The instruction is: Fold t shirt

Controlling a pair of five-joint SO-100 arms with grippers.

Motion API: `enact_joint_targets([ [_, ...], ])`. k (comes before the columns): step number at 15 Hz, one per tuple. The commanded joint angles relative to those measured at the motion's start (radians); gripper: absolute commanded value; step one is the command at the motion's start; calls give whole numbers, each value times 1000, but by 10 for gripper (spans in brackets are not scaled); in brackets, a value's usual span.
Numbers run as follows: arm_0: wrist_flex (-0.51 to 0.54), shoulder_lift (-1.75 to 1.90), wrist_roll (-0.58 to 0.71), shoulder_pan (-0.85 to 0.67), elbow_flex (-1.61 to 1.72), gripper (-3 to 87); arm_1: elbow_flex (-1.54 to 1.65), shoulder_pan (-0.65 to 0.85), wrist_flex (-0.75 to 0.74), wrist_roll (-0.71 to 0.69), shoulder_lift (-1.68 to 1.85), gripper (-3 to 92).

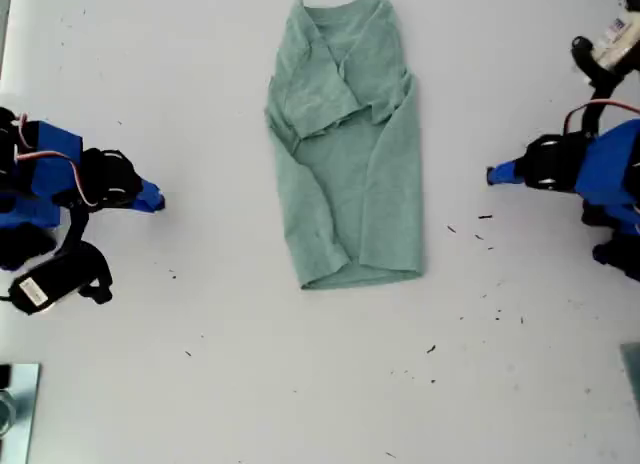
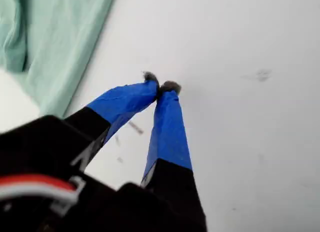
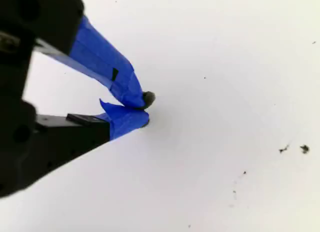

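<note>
The pale green t shirt (image 1: 350, 154) lies flat in the upper middle of the white table (image 1: 300, 384), sleeves and sides folded inward into a long narrow strip, neckline at the far end. My first gripper (image 1: 490, 174) sits at the exterior view's right, shut with nothing in it, a short gap from the shirt's edge. Its blue-taped fingertips (image 2: 161, 86) touch above bare table, with a corner of the t shirt (image 2: 55, 37) beyond them. At the exterior view's left my second gripper (image 1: 158, 200) is farther from the shirt. Its tips (image 3: 146, 111) are also closed on nothing.
Small dark specks (image 1: 468, 227) dot the table near the first gripper and toward the front. A metal object (image 1: 15, 404) sits at the exterior view's lower left corner. A grey edge (image 1: 633, 369) shows at its lower right.
</note>
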Motion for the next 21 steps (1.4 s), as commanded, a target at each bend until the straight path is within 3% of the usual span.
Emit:
enact_joint_targets([
  [1,206,-288,21,104,-696,60,-511,-104,0,51,-440,59],
  [2,325,-499,67,144,-1011,265,-865,-193,129,80,-761,204],
  [3,430,-693,94,189,-1290,305,-1189,-279,242,84,-999,286],
  [4,451,-833,107,227,-1448,313,-1408,-350,307,94,-1154,305],
  [6,371,-1046,140,273,-1540,325,-1580,-434,341,127,-1358,314],
  [11,272,-1440,135,341,-1749,325,-1502,-511,261,193,-1578,307],
  [14,213,-1585,150,310,-1750,327,-1292,-480,95,170,-1565,293],
  [19,158,-1772,156,212,-1767,272,-836,-387,-430,120,-1608,248],
  [21,150,-1779,164,189,-1769,255,-799,-390,-468,130,-1675,227],
])
